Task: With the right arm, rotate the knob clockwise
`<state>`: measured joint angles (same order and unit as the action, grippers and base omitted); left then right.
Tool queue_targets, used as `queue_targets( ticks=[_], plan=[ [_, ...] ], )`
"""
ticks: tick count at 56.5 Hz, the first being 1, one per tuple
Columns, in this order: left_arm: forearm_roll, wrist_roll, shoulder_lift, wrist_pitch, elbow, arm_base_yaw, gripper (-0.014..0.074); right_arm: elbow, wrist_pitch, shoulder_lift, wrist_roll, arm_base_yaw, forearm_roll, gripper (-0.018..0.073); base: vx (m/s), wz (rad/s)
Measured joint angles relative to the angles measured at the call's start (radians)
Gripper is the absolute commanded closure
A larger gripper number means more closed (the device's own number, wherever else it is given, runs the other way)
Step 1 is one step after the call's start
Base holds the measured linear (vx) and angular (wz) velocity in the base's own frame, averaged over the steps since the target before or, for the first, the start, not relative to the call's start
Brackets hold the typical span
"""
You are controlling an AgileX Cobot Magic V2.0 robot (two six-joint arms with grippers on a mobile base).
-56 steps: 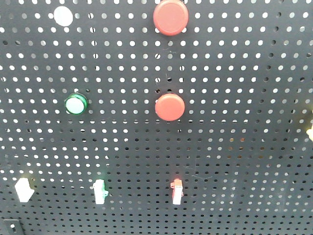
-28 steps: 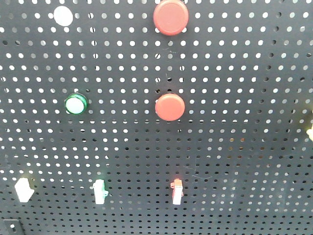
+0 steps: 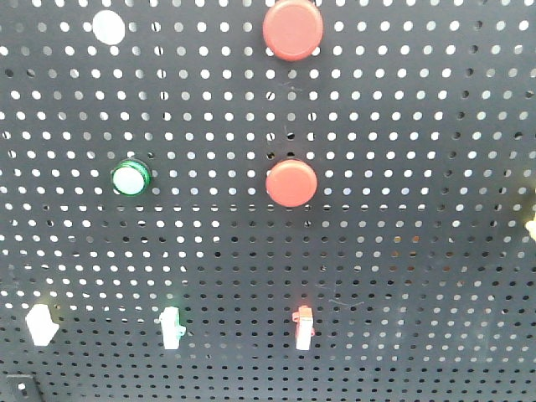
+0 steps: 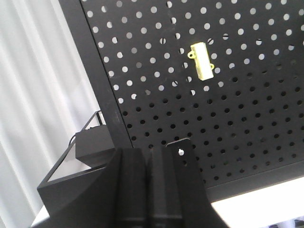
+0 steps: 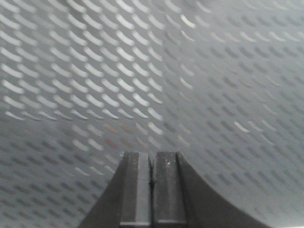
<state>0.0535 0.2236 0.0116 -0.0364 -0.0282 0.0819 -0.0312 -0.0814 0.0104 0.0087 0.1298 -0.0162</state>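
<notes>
On the black pegboard seen from the front, going left to right, a white round cap sits at the top left, a green-rimmed button lower down, and two red round knobs in the middle column: the upper red knob at the top edge and the lower red knob at mid-height. Along the bottom row stand three small switches: a white one, a green-tipped one and a red-tipped one. No arm shows in this front view.

Left end effector: fingers pressed together, holding nothing, hanging near the board's lower corner below a yellow switch.

Right end effector: fingers closed flat against each other, empty, facing a blurred stretch of pegboard with neither knob in its view
</notes>
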Motion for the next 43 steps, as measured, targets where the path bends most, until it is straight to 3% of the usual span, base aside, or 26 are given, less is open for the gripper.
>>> queue_targets(
  ticks=[43],
  plan=[
    [0.0,0.0,0.0,0.0,0.0,0.0,0.0603,0.0,0.024,0.0,0.005,0.006,-0.001,0.0567,0.0,0.0]
  ],
)
